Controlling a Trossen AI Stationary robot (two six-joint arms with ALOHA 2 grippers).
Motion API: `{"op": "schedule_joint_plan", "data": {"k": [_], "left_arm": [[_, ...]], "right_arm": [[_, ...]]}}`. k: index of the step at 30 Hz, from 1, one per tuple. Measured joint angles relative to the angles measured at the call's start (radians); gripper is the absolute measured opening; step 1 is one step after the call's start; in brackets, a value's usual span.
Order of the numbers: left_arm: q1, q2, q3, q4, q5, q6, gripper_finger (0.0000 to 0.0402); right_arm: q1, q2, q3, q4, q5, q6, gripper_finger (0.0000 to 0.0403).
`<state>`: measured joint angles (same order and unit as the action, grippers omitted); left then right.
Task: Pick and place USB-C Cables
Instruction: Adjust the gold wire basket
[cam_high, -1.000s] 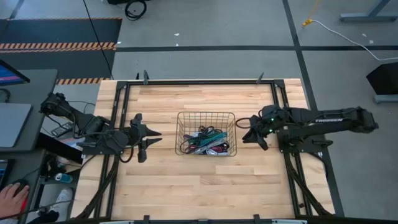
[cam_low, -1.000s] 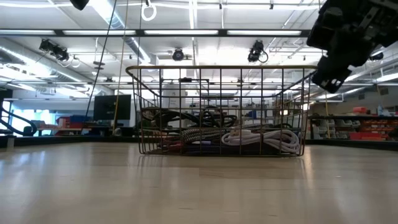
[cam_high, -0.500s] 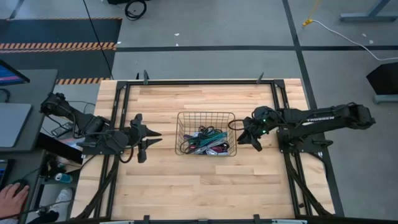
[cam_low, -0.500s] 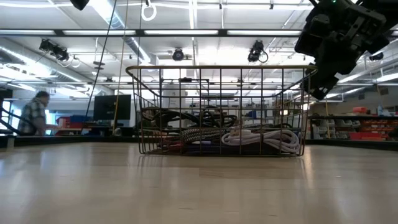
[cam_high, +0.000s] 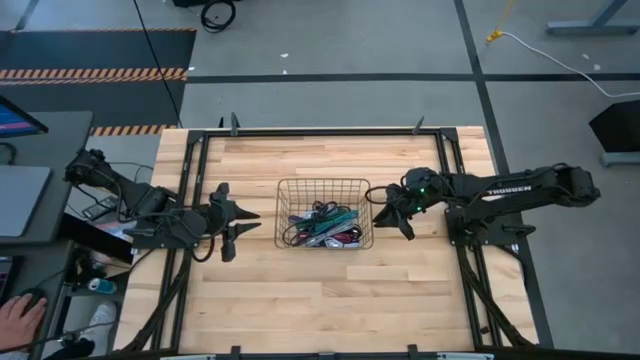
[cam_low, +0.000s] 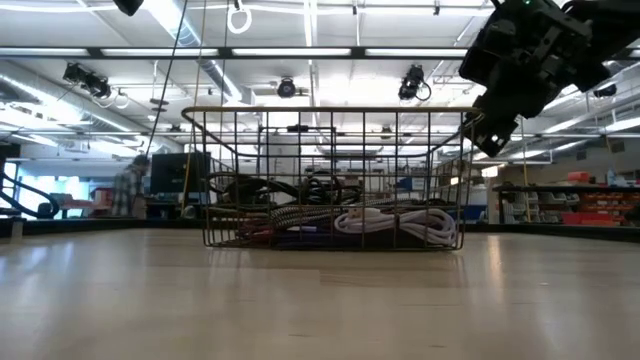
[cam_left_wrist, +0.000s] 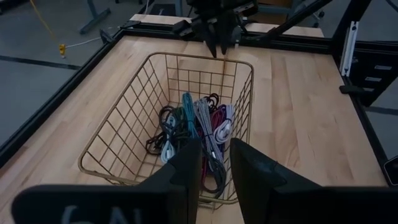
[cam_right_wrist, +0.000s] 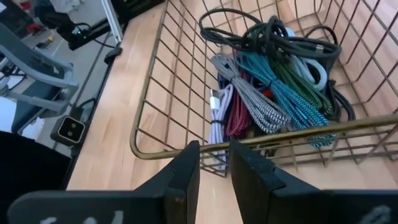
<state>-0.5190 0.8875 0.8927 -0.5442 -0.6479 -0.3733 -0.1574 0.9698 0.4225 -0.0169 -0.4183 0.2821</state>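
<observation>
Every one of the USB-C cables (cam_high: 322, 224) lies heaped in the wire-mesh basket (cam_high: 289, 190) at the middle of the wooden table (cam_high: 330, 300), none yet set out, so the picking appears barely begun. The right gripper (cam_high: 389, 208) hangs at the basket's right rim with fingers a narrow slit apart, holding no cable, though whether they touch the rim wire I cannot tell. The left gripper (cam_high: 236, 216) waits left of the basket, likewise slightly parted and empty; the tangle and the basket walls look like the main hindrance

You have the basket (cam_high: 324, 213) mid-table (cam_high: 320, 300), cables (cam_high: 322, 226) inside it, left gripper (cam_high: 238, 226) well to its left, right gripper (cam_high: 385, 212) at its right rim.
</observation>
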Motion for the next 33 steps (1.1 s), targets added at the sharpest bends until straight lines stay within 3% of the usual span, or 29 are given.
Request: {"op": "schedule_joint_plan", "data": {"k": [19, 25, 33], "left_arm": [[0.000, 0.000, 0.000, -0.004, 0.000, 0.002, 0.0089], [0.001, 0.000, 0.000, 0.000, -0.002, 0.062, 0.0089], [0.032, -0.033, 0.000, 0.005, -0.002, 0.139, 0.0089]], "right_arm": [[-0.080, -0.138, 0.016, -0.073, -0.091, -0.016, 0.0093], [-0.097, -0.235, 0.136, -0.114, -0.101, -0.107, 0.0093], [-0.105, -0.303, 0.418, -0.404, -0.035, -0.287, 0.0093]]}}
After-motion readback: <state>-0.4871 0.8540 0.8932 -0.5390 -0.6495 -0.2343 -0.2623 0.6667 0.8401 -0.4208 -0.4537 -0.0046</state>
